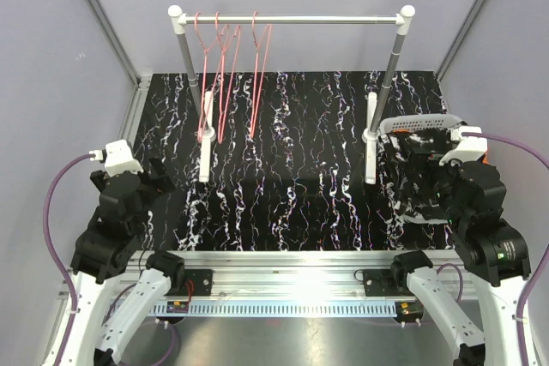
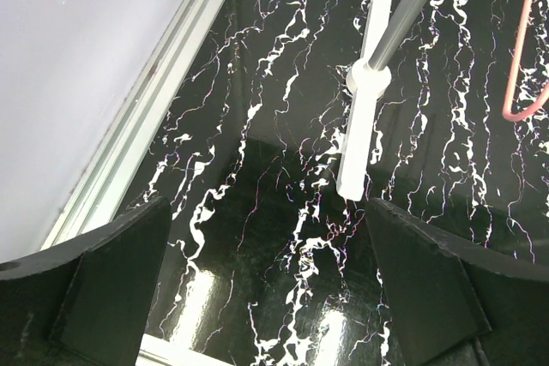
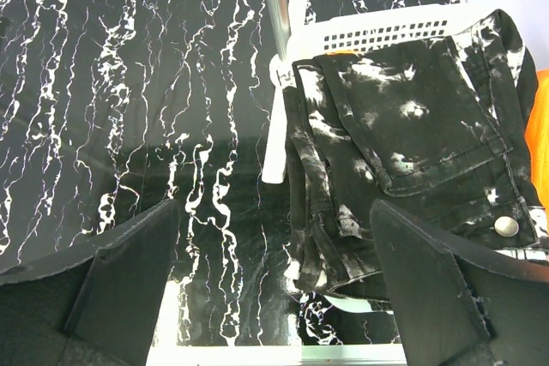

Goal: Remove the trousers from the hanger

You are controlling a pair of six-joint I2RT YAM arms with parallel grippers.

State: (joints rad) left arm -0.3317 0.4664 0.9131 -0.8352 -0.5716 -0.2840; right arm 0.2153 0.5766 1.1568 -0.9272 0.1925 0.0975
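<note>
Black trousers [image 3: 412, 135] with white markings lie folded on top of a white basket [image 3: 386, 30], one edge hanging over its near rim. A strip of bright orange trousers [image 3: 539, 126] shows at the right edge. Empty pink wire hangers [image 1: 227, 66] hang at the left end of the rack bar [image 1: 292, 19]; no cloth is on them. My right gripper [image 3: 274, 297] hovers open over the table just left of the black trousers, holding nothing. My left gripper [image 2: 266, 297] is open and empty above the tabletop, short of the rack's left foot [image 2: 364, 126].
The rack stands on two white feet [image 1: 204, 147] [image 1: 371, 139] with grey poles, on a black marbled tabletop [image 1: 292, 177]. The basket's rim [image 1: 420, 123] sits at the right, by the right pole. Grey walls close in both sides. A hanger's lower loop [image 2: 525, 83] shows in the left wrist view.
</note>
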